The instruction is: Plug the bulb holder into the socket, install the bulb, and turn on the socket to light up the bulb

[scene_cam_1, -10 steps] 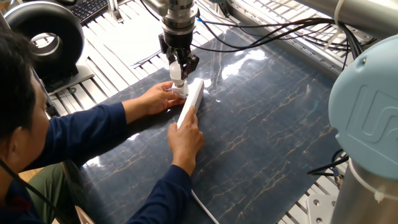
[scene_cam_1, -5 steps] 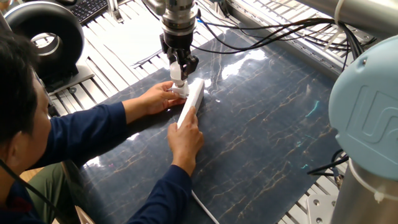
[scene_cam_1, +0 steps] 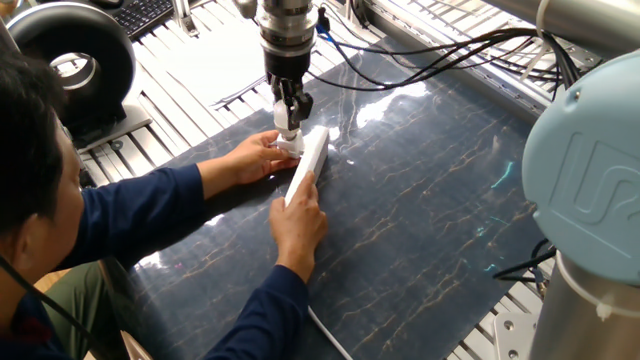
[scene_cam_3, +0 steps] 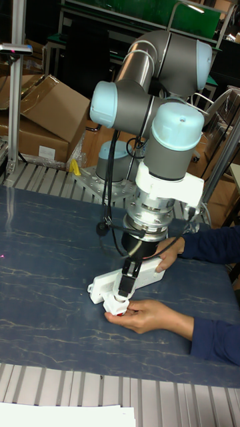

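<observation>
The socket (scene_cam_1: 308,160) is a long white strip lying on the dark mat (scene_cam_1: 430,190); it also shows in the tall view (scene_cam_3: 148,275). At its far end sits the small white bulb holder (scene_cam_1: 291,146), steadied by a person's left hand (scene_cam_1: 252,157). My gripper (scene_cam_1: 288,118) points straight down over the holder. It is shut on the white bulb (scene_cam_1: 286,124), whose lower end meets the holder. In the tall view the gripper (scene_cam_3: 127,285) stands above the holder (scene_cam_3: 117,305), where a bit of orange-red shows. The fingers hide most of the bulb.
The person's right hand (scene_cam_1: 297,222) presses on the socket's near half, and blue sleeves reach in from the left. A white cable (scene_cam_1: 328,335) trails off the front. The arm's cables (scene_cam_1: 420,55) hang at the back, and its pale blue joint (scene_cam_1: 590,180) fills the right.
The wrist has turned about its vertical axis, so the gripper looks narrower and the cables have shifted. Both hands, the socket and the holder stay where they were.
</observation>
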`<control>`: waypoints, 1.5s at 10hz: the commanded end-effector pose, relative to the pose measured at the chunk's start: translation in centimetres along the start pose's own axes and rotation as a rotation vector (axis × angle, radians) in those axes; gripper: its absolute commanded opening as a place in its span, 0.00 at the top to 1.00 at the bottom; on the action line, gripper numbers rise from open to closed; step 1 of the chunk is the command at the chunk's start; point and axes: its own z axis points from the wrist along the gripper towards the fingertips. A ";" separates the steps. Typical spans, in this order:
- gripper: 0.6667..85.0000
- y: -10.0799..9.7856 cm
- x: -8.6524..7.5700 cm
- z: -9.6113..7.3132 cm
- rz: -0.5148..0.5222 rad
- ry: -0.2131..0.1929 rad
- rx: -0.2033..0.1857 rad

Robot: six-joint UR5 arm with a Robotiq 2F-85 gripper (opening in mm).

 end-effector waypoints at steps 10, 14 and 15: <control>0.99 1.8 -1.7 0.2 0.554 0.003 -0.136; 0.99 0.4 -1.8 -1.4 0.657 -0.015 -0.198; 0.99 0.3 -1.9 -0.7 0.692 -0.030 -0.183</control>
